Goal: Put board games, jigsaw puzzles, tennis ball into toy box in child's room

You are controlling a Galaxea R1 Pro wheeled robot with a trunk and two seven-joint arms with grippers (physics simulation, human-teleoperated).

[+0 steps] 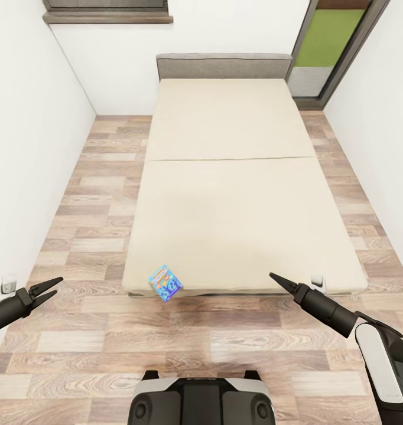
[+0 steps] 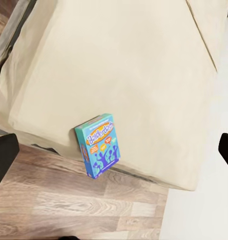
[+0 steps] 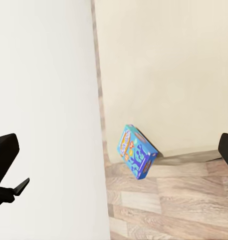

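Closest below me sits my own dark base (image 1: 200, 401), with wood-plank floor (image 1: 225, 342) stretching ahead to the bed (image 1: 237, 195). Both arms reach forward over that floor, empty. My left hand (image 1: 51, 287) points toward the bed's near edge from the side by the white wall (image 1: 24, 147), its fingers parted a little and holding nothing; in the left wrist view the two dark fingertips (image 2: 3, 160) stand wide apart at the picture's sides. My right hand (image 1: 276, 279) points at the near edge too, close to the bed's near right corner; from the head view its fingers look pressed to a narrow point, yet the right wrist view shows dark fingertips (image 3: 4, 150) spread at both sides, so I take it as parted and empty. One board game (image 1: 166, 283), the light-blue box with the orange logo, is at the bed's near edge toward the near left corner, tilted, overhanging the mattress side and leaning out toward the floor. It lies between my two hands and touches neither. Beyond, the beige mattress runs to a grey headboard (image 1: 224, 65) against the far wall.
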